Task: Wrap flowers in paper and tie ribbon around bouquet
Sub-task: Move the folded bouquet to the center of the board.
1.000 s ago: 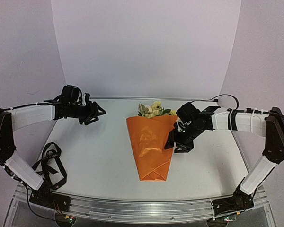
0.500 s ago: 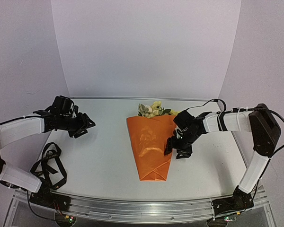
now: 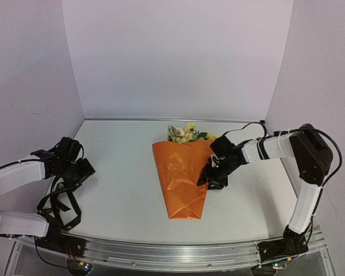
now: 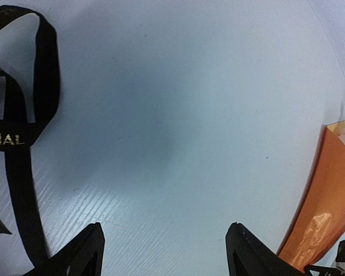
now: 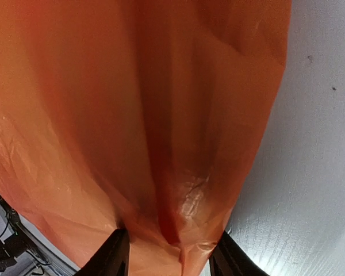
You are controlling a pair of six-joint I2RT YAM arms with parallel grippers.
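The bouquet (image 3: pixel 181 184) is laid flat on the white table (image 3: pixel 121 190), with its narrow folded end turned toward the arm bases. The flowers (image 3: pixel 186 133) and a few green leaves are seen at its wide end.

The right gripper (image 3: pixel 210 176) is set against the bouquet's right edge, about halfway along the cone. In the right wrist view a puckered fold of the orange paper (image 5: pixel 132 115) is seen between the two fingers (image 5: pixel 112 259) and is touched by both. Whether it is clamped or only flanked cannot be told.

The left gripper (image 3: pixel 82 171) is held well apart from the bouquet, to its left, low over the table. Its jaws are spread wide and nothing is grasped; only bare table is seen in the gap.

The ribbon (image 4: pixel 23 190) is spread in loose loops on the table, well to the bouquet's left, just by the left gripper. Light lettering is shown along one loop, and one strand is seen close beside one finger of that gripper.
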